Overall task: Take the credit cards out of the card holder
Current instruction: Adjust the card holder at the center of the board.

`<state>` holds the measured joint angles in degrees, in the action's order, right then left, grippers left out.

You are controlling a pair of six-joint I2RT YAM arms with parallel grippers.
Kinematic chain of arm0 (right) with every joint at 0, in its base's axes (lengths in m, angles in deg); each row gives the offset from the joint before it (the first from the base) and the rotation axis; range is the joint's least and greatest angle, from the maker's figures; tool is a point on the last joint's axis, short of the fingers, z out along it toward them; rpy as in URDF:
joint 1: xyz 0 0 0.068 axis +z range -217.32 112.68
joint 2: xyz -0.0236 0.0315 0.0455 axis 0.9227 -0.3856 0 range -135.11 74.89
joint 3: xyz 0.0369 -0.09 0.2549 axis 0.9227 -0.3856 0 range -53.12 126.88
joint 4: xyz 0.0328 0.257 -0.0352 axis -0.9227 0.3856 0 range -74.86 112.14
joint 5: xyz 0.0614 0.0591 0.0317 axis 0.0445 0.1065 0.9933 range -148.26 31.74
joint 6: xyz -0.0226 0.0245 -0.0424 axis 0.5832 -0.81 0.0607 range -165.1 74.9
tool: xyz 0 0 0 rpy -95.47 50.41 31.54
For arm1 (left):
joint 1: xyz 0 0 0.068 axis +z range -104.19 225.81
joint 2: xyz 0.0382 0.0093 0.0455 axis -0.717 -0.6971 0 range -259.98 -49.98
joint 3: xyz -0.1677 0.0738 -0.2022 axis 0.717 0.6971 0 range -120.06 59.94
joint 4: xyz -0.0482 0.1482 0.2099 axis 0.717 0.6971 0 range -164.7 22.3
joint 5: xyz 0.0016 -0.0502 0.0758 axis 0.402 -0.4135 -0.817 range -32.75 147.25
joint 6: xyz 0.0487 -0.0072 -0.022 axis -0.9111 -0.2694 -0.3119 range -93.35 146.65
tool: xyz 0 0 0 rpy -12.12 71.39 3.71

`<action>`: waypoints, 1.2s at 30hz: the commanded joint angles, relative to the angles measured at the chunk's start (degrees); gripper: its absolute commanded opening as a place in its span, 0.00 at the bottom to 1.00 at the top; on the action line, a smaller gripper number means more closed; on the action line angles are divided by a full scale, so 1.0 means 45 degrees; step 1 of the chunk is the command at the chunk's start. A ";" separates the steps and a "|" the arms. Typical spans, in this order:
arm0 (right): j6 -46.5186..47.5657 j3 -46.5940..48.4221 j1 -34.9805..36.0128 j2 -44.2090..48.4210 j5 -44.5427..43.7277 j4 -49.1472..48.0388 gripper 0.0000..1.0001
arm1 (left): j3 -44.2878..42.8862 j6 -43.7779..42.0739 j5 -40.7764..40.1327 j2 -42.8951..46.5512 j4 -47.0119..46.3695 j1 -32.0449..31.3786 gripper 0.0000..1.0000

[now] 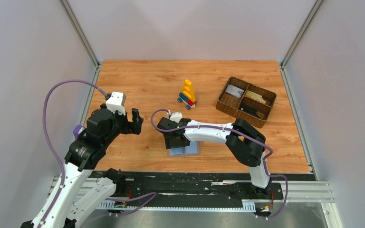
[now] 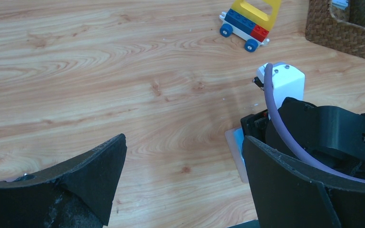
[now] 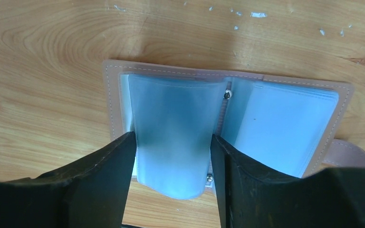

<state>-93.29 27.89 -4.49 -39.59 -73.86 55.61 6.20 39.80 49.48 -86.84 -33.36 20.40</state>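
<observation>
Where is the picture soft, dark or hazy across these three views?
Top external: even light, sharp, only faint shadows. Left wrist: table grain crisp, near jaws dark and soft. Right wrist: the holder sleeve between the jaws looks hazy, and the jaws are nearly black.

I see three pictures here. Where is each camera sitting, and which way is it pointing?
Top external: fixed above and behind the arms, looking down on the table; both arms show, with left gripper and right gripper.
Left wrist: on the left arm, facing forward and down across the table; its own fingers frame the bottom.
Right wrist: on the right arm, looking straight down at the open card holder; its fingers flank one sleeve.
Shared: top and left wrist views both show the block toy and basket.
</observation>
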 commanded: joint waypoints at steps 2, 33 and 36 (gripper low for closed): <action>-0.0132 0.0084 0.0044 -0.0486 0.0070 -0.0225 0.56 | 0.0027 0.0142 0.0080 0.0029 -0.0379 0.0060 1.00; -0.0043 -0.7702 -0.3277 0.6625 0.5668 -0.8411 0.42 | 0.2252 0.3765 0.5305 -0.3093 -0.2441 0.0056 0.83; -0.0168 -0.7440 -0.3278 0.6664 0.5684 -0.7842 0.52 | 0.2221 0.3759 0.5191 -0.3097 -0.2472 0.0060 0.83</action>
<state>-93.03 -7.47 -19.49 -11.56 -51.02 21.82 16.76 55.45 71.69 -101.09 -41.34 20.40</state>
